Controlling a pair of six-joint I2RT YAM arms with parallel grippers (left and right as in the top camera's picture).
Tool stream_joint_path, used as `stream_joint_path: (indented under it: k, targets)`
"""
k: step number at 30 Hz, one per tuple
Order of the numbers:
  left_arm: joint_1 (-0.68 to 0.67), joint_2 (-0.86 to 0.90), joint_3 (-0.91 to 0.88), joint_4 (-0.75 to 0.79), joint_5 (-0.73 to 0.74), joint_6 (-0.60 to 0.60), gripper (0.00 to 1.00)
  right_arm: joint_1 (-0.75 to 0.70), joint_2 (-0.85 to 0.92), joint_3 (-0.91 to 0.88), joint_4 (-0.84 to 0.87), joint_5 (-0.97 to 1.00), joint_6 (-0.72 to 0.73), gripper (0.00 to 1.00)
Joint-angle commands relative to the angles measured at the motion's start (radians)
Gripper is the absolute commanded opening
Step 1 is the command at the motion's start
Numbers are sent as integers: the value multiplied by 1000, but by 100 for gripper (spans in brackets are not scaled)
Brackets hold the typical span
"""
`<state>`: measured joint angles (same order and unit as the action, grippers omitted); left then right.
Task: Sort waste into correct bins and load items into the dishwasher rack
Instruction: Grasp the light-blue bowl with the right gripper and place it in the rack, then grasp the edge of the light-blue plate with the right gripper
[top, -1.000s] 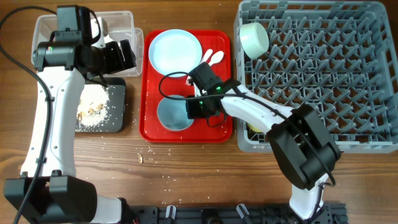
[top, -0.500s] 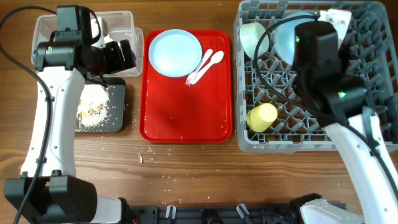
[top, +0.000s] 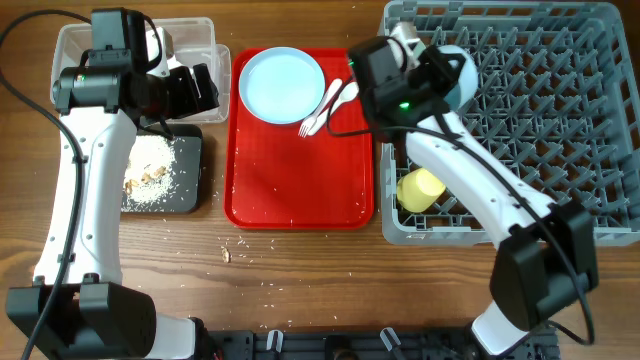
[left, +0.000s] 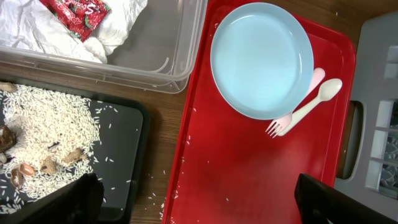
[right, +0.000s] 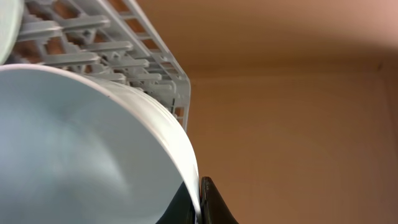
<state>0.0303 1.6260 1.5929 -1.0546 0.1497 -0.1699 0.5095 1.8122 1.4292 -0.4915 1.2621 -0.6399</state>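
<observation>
Plainly, white print is seen on the red snack wrapper (left: 78, 11), but it is crumpled and cut off by the frame edge, so no word can be read. It lies on crumpled white paper (left: 37, 31) inside the clear tub (left: 124, 73). From overhead both are hidden under the left arm.

The left fingers (left: 74, 199) are seen only as dark tips at the lower corners of the wrist view. They are spread wide with nothing between them.

White grains and beige-brown scraps (left: 50, 165) are spread in the black tray (left: 127, 143), partly cut off at the left.

The plate (left: 261, 59), fork (left: 277, 127) and spoon (left: 326, 92) rest on the red tray (left: 205, 155), with both utensils just beside the plate's edge.

The right fingers (right: 214, 208) are clamped on the rim of a pale blue bowl (right: 74, 155). It is held at the top-left corner of the dishwasher rack (top: 560, 120) as seen from overhead. Whether the bowl rests on the pegs cannot be told, and overhead it is largely masked by the arm.

A yellow cup (top: 420, 188) lies tilted in the rack. A few crumbs (top: 228, 254) are scattered on the surface (top: 300, 270).
</observation>
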Motion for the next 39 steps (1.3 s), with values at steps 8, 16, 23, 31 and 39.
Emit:
stream_joint_path:
  k: [8, 16, 23, 31, 39]
  targets:
    - [0, -3, 15, 3, -6, 5, 100, -2, 62, -63, 5, 37, -31, 4]
    - [0, -3, 14, 3, -6, 5, 100, 37, 62, -119, 5, -16, 20, 4]
    - [0, -3, 14, 2, -6, 5, 100, 128, 62, -119, 5, -106, 2, 22]
    - [0, -3, 14, 3, -6, 5, 100, 146, 62, -119, 32, -210, -66, 84]
    - [0, -3, 14, 3, -6, 5, 100, 145, -77, -99, 371, -371, 55, 100]
